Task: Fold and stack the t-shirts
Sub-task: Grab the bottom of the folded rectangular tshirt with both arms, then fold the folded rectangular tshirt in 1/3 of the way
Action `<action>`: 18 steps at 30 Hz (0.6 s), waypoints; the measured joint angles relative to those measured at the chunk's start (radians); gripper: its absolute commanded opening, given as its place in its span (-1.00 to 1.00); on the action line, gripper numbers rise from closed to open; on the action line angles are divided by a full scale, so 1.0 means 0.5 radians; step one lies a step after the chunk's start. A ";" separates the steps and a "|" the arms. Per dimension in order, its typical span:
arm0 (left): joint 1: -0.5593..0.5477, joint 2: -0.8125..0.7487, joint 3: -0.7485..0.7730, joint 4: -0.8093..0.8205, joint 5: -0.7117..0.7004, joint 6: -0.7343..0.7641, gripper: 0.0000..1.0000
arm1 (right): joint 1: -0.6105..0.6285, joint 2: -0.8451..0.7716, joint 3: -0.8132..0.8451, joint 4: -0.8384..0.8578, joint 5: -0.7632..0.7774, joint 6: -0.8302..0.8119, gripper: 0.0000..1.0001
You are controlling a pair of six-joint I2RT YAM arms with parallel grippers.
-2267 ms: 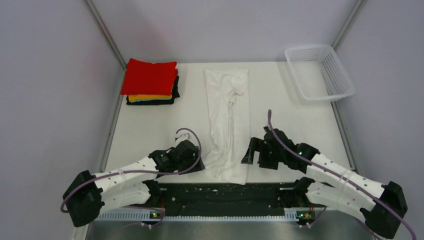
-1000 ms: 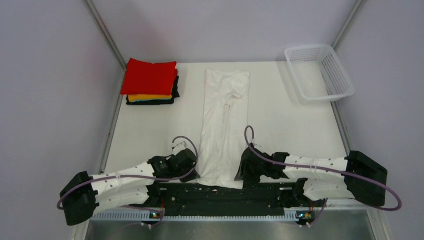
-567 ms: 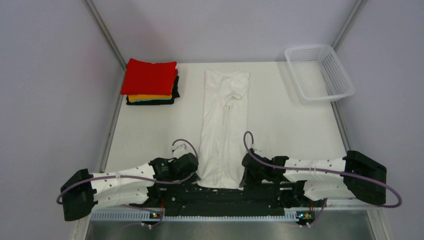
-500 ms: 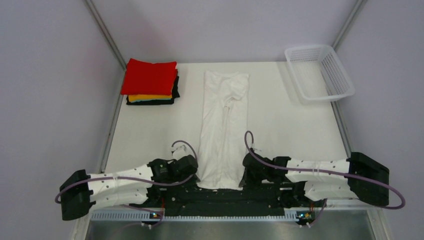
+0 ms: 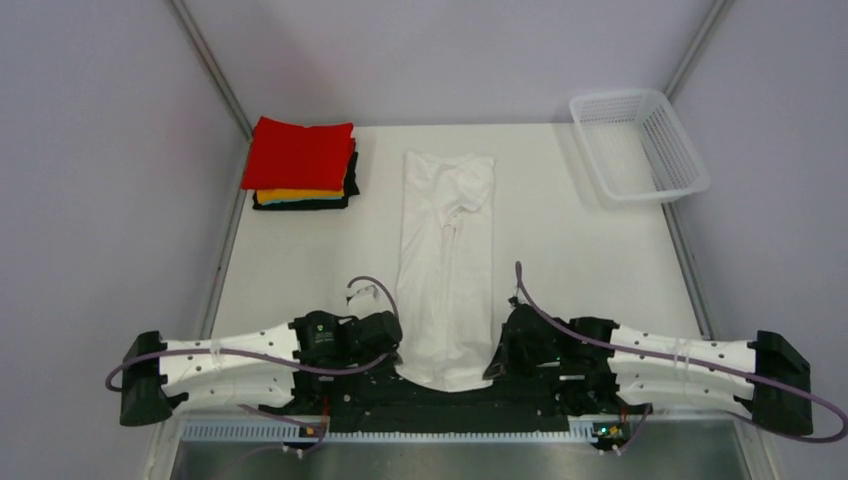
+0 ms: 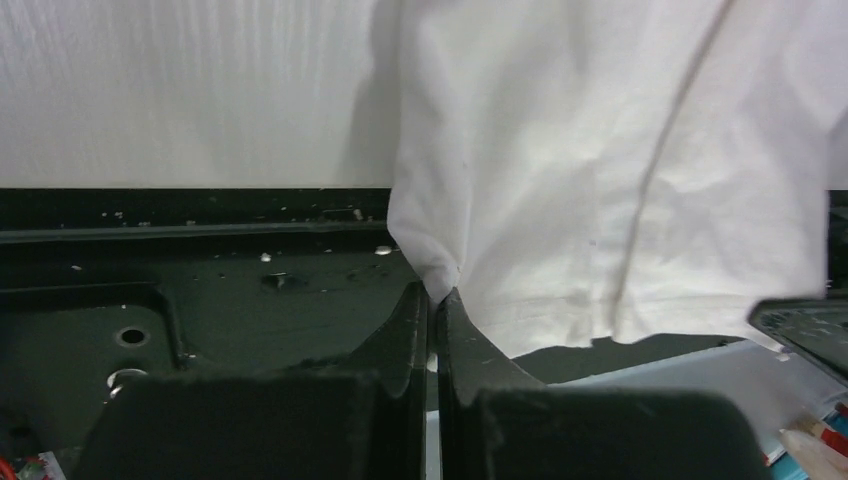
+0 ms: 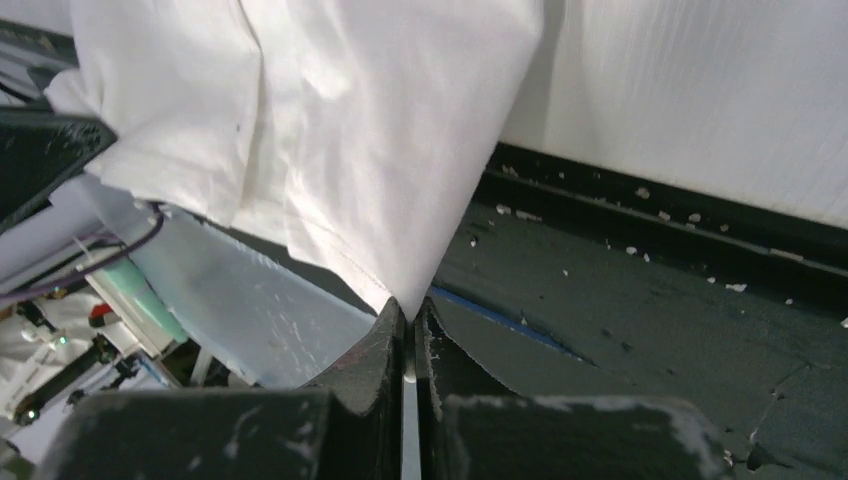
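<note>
The white t-shirt (image 5: 446, 262) lies as a long narrow strip down the middle of the table, its near end hanging over the black base plate. My left gripper (image 5: 392, 352) is shut on the strip's near left corner (image 6: 432, 282). My right gripper (image 5: 497, 362) is shut on the near right corner (image 7: 405, 290). In both wrist views the cloth runs up from the pinched tips. Red, orange-yellow and black t-shirts sit folded in a stack (image 5: 300, 163) at the far left, red on top.
A white mesh basket (image 5: 640, 146) stands at the far right corner. The black base plate (image 5: 440, 400) runs along the near edge between the arm bases. Metal frame posts rise at both far corners.
The right gripper has shut on the shirt's near right corner. Both grippers moved toward the near edge, pulling the strip straighter and its hem over the black plate.
</note>
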 measured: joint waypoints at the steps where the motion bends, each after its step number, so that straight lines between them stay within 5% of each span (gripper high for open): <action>1: 0.001 0.014 0.063 -0.008 -0.050 0.034 -1.00 | -0.027 0.022 0.021 -0.011 -0.002 -0.023 -1.00; 5: 0.105 0.082 0.266 -0.007 -0.190 0.212 -1.00 | -0.330 0.150 0.205 -0.024 -0.009 -0.224 -1.00; 11: 0.727 0.311 0.423 0.177 -0.137 0.625 -1.00 | -0.741 0.400 0.563 0.008 -0.084 -0.601 -1.00; 18: 1.075 0.760 0.842 0.359 -0.096 1.054 -1.00 | -1.086 0.746 0.829 0.115 -0.056 -0.932 -1.00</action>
